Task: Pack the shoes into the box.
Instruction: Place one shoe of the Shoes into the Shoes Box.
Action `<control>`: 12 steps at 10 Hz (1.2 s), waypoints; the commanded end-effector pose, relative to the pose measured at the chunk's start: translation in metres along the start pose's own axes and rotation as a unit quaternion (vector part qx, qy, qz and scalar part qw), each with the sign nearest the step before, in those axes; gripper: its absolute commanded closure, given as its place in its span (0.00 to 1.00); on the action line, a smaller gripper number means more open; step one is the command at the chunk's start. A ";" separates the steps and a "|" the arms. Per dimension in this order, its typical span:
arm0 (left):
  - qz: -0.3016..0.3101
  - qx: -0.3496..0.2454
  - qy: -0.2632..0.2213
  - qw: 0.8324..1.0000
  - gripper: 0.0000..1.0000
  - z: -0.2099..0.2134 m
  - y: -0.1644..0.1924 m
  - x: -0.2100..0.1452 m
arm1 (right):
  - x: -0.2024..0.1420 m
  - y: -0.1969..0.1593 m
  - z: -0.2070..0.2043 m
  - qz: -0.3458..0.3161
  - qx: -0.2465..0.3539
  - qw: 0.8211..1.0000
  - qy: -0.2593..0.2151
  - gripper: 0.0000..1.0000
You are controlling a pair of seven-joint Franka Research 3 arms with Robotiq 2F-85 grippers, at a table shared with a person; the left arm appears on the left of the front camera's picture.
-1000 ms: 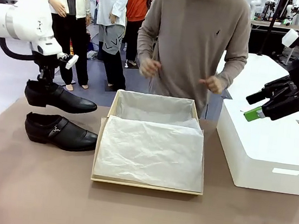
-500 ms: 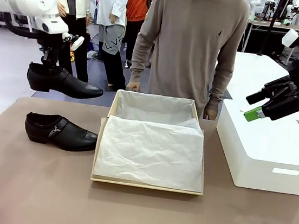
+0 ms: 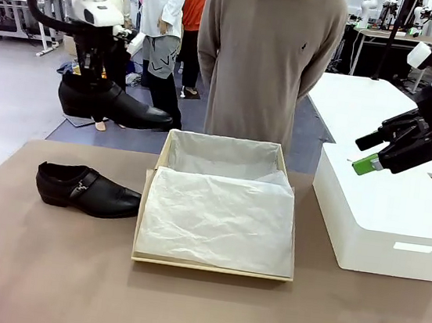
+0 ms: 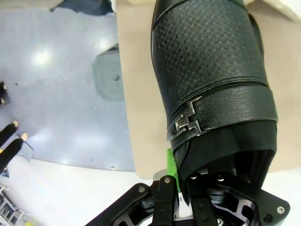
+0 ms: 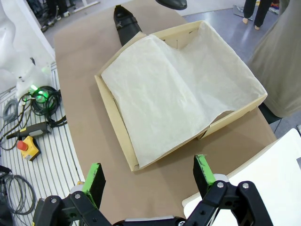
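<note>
My left gripper (image 3: pixel 92 82) hangs above the table's far left corner, shut on the heel collar of one black shoe (image 3: pixel 116 107), which is in the air with its toe towards the box. In the left wrist view, that shoe (image 4: pixel 211 80) runs up from the left gripper (image 4: pixel 183 181), buckle strap showing. The other shoe (image 3: pixel 86 190) lies on the table left of the box (image 3: pixel 143 216). The cardboard box is open and lined with white tissue. My right gripper (image 3: pixel 369 151) is open and holds nothing, up at the right. In the right wrist view, the right gripper (image 5: pixel 148 176) looks down on the box (image 5: pixel 114 123) and the lying shoe (image 5: pixel 126 26).
A person (image 3: pixel 268 58) stands right behind the box at the far edge, hands behind their back. A large white block (image 3: pixel 383 213) sits on the table to the right of the box, below my right gripper. The brown table (image 3: pixel 182 307) has free room in front.
My left gripper has lifted the shoe higher and carried it right, towards the box. The person's hands have gone behind their back. The right arm has not moved.
</note>
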State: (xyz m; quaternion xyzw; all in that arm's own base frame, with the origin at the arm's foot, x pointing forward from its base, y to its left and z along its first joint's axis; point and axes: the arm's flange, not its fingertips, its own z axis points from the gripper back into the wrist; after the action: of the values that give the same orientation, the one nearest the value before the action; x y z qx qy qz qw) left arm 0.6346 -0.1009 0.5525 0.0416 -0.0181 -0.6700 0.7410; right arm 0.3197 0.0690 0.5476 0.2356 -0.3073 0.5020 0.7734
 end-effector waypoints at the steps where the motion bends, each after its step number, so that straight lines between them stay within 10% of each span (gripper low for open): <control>1: 0.002 -0.009 -0.004 1.000 1.00 0.003 -0.006 0.012 | 0.001 -0.003 -0.001 0.012 0.007 1.000 -0.015 0.00; 12: -0.012 -0.021 -0.015 1.000 1.00 0.009 -0.014 0.053 | 0.001 -0.003 -0.001 0.012 0.007 1.000 -0.015 0.00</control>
State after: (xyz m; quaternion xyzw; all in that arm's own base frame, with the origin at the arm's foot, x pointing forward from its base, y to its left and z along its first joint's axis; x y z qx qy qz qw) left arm 0.6259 -0.1411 0.5479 0.0272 -0.0114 -0.6840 0.7289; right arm 0.3197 0.0690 0.5476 0.2355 -0.3073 0.5021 0.7733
